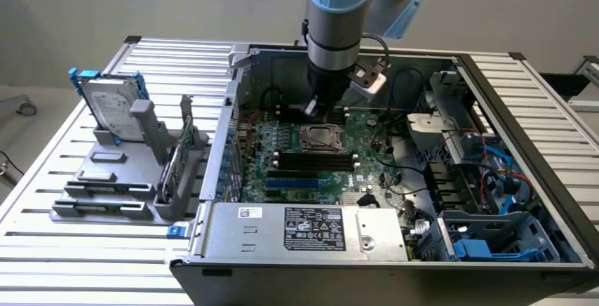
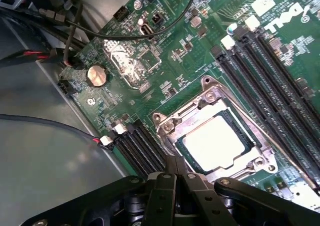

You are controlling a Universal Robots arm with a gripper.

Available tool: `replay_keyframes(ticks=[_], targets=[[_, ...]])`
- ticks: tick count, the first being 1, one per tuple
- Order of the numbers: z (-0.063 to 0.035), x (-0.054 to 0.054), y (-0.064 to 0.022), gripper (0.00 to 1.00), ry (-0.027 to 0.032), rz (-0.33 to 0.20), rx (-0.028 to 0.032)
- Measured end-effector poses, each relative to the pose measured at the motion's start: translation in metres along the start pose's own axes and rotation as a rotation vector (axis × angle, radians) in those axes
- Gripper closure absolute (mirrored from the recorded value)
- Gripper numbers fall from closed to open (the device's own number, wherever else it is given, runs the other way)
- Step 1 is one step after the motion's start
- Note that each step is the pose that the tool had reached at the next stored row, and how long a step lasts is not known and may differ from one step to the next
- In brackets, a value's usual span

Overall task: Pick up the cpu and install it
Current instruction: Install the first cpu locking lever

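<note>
Claw pinched tight, empty, hovering just above board w/ tips at socket's edge. CPU seated flat in socket, silver top up. In ext view, arm drops into case from 12 o'clock; socket mid-board; drive upright outside case at 9 o'clock.

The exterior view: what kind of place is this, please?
Probably a robot test bench for computer assembly: an open PC case with its motherboard exposed lies on a slatted metal table, beside a hard drive in a grey fixture.
</note>
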State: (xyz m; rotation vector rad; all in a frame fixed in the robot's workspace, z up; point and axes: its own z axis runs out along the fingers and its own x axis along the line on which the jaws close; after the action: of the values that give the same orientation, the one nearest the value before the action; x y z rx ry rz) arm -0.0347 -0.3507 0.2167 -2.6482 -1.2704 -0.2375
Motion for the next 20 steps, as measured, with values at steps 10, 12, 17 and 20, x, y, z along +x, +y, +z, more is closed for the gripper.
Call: replay_keyframes(ticks=[10, 12, 17, 20], targets=[[-0.0187, -0.018, 0.0120, 0.89, -0.0020, 0.001, 0.0026], [-0.0237, -0.021, 0.0135, 0.89, -0.0021, 0.001, 0.0026], [-0.0326, -0.030, 0.0159, 0.89, -0.0023, 0.001, 0.0025], [-0.0355, -0.035, 0.0161, 0.89, -0.0028, 0.001, 0.0022]])
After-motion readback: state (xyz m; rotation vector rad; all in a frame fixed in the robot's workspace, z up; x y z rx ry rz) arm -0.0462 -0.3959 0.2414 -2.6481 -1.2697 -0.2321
